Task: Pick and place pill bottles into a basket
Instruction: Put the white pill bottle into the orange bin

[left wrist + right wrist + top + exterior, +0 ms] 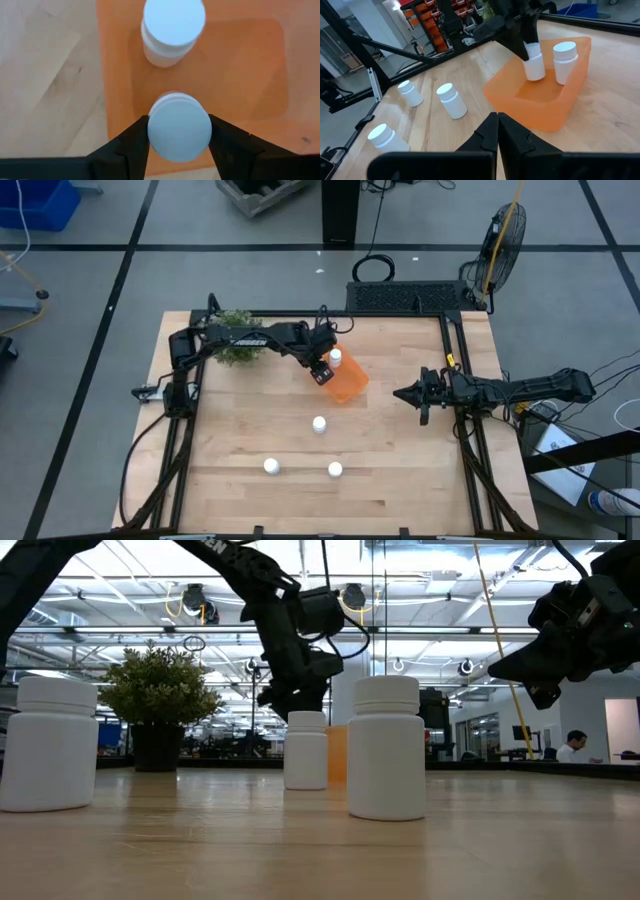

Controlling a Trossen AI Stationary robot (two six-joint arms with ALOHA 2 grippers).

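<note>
1. The left end effector (178, 131) hangs over the orange basket (350, 387), its 2 fingers (127, 145) clamped on the cap of a pill bottle (178, 125).
2. In the right wrist view that held bottle (535, 66) sits inside the basket (540, 102) with its base at or just above the floor; I cannot tell whether it touches.
3. A 2nd pill bottle (172, 30) stands upright in the basket (245, 75), just beside the held one and free of the end effector. From above it shows as a white cap (335, 357) at the basket's far edge.
4. The basket lies on the counter (240, 430) a little right of the green potted plant (234, 345), in the far half of the surface, turned at an angle to the counter's edges.
5. 3 more pill bottles stand upright on the bare wood, near of the basket: 1 in the middle (319, 423), 1 at the near left (270, 466) and 1 at the near right (335, 469), all well apart from each other.
6. The right end effector (400, 392) waits above the counter's right side, pointing toward the basket, with its fingers (490, 132) pressed together and nothing between them.
7. In the low view the 3 loose bottles (386, 747) stand in front, the plant (160, 690) behind on the left.
</note>
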